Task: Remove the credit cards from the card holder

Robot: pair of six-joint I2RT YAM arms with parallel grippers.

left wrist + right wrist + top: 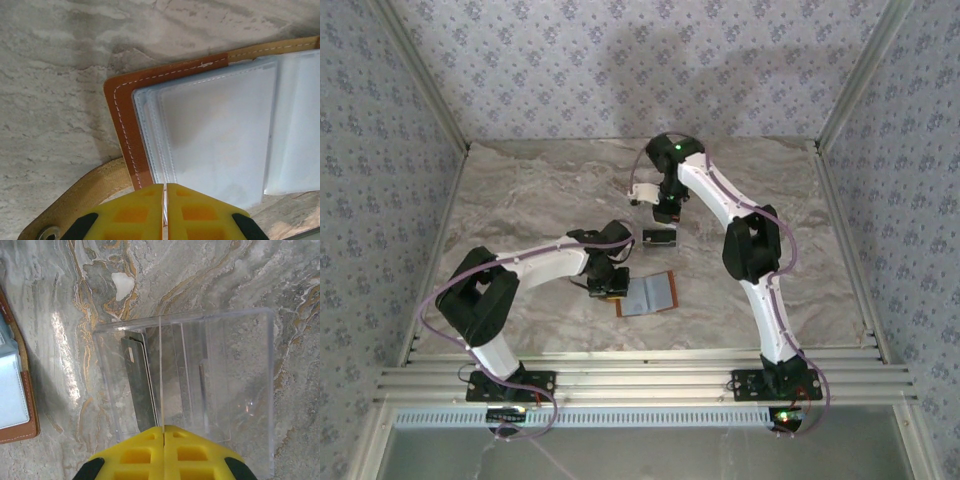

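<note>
Two grippers, each with yellow fingers (135, 212), the right pair pressed together, the left pair slightly open. From above: card holder (655, 292) spread open on the marble table (520, 200), left gripper (612, 288) at its left edge, right gripper (663, 222) above a clear tray (660, 238) just beyond. From the left wrist: clear sleeves (215, 135) inside the holder, fingertips nearly meeting at their near edge; cannot tell whether pinching one. From the right wrist: dark credit cards (136, 385) in the tray's left-hand compartment.
</note>
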